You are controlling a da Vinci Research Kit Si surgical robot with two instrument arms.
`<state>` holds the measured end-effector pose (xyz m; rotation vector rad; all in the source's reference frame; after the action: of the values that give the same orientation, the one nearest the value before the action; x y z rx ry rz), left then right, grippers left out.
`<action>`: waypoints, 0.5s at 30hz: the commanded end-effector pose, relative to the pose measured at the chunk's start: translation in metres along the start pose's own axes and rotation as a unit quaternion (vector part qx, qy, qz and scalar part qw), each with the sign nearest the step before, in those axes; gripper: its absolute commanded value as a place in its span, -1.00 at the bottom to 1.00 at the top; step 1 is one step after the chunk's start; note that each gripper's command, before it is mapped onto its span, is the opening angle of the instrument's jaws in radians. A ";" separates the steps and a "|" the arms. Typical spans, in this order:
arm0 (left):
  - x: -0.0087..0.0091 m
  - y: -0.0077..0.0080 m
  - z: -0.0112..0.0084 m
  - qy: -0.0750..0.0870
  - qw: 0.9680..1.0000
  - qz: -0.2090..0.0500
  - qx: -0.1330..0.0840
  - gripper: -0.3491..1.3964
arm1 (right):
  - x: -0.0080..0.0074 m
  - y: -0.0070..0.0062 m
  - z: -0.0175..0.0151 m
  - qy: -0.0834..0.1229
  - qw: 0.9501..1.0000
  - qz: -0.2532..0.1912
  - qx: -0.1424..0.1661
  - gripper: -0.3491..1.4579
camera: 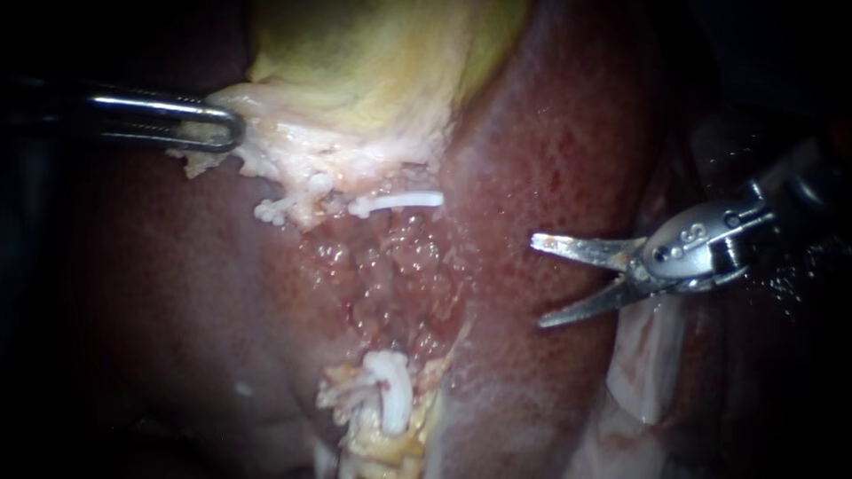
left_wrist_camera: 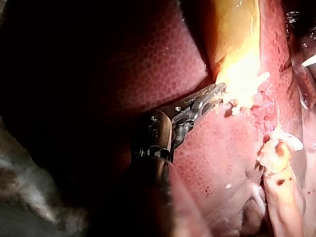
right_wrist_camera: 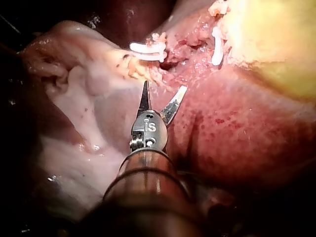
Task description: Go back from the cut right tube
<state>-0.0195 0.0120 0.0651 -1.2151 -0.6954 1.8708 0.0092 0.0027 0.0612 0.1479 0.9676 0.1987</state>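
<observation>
In the endoscope view, the left instrument [camera: 232, 129] comes in from the far left. Its jaws are closed on the pale, ragged lower fringe of the gallbladder [camera: 373, 62]. The left wrist view shows the same hold, with the left instrument [left_wrist_camera: 219, 91] clamped on that pale edge where it meets the yellow wall of the gallbladder [left_wrist_camera: 232, 39]. The dark red liver [camera: 568, 133] lies under and around all of this. Just right of the gripped fringe, the upper end of the cut tube sits against the gallbladder's edge with a white clip [camera: 404, 201] across it. Below it is a raw, pebbly patch of liver. Lower still, the other cut end, a pale stump [camera: 386, 390], is also crossed by white clips. The two ends are well apart, with nothing joining them. I cannot tell from these views whether this is the right tube. Further right, the right instrument [camera: 535, 281] enters from the right edge. Its two thin blades are spread open and hold nothing. They hang over smooth liver, apart from both stumps. In the right wrist view, the open right instrument [right_wrist_camera: 165, 86] points toward the clipped stump [right_wrist_camera: 148, 48] ahead of it, near it but not touching, and the clip [right_wrist_camera: 217, 47] beside the gallbladder lies off to one side.
</observation>
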 end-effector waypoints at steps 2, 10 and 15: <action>-0.0006 -0.0002 0.0011 0.002 1.000 0.002 0.006 -1.00 | 0.0000 0.0000 0.0000 0.000 1.000 0.000 0.000 0.99; -0.0029 -0.0011 0.0045 -0.004 1.000 0.002 -0.003 -1.00 | 0.0000 0.0000 0.0000 0.000 1.000 0.000 0.000 0.99; -0.0031 -0.0011 0.0048 -0.007 1.000 0.002 -0.006 -1.00 | 0.0000 0.0000 0.0000 0.000 1.000 0.000 0.000 0.99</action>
<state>-0.0229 0.0098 0.0693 -1.2145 -0.7134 1.8805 0.0092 0.0027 0.0611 0.1482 0.9676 0.1981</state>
